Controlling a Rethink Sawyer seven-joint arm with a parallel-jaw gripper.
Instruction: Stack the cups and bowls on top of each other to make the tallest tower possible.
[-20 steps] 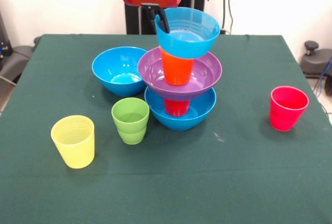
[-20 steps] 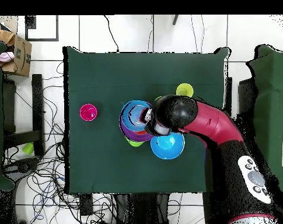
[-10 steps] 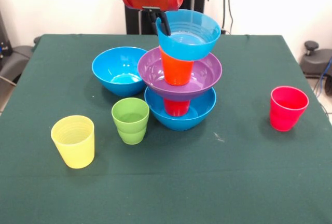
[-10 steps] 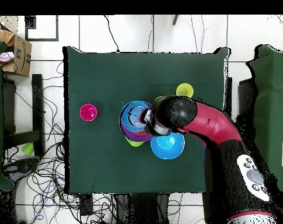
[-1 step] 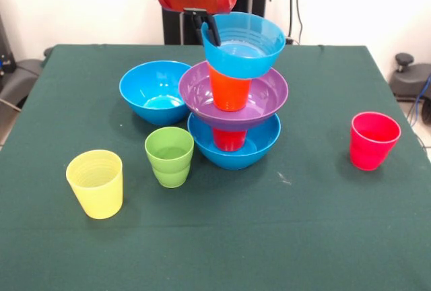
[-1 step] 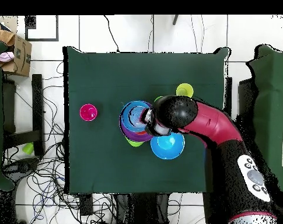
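The tower stands mid-table: a large blue bowl holds a red cup, then come the purple bowl, an orange cup and the small blue bowl on top, slightly tilted. My gripper comes down at that top bowl's left rim, shut on it, with one black finger inside the bowl. From above, the tower sits just left of my arm's head. Loose cups are the light green, yellow and pinkish-red ones.
A second large blue bowl sits just left of the tower, touching or nearly touching the purple bowl's rim. In the overhead view my red arm covers part of this bowl. A cardboard box stands off the table.
The small blue bowl has come down a little with the gripper on its rim. Nothing else on the table moved.
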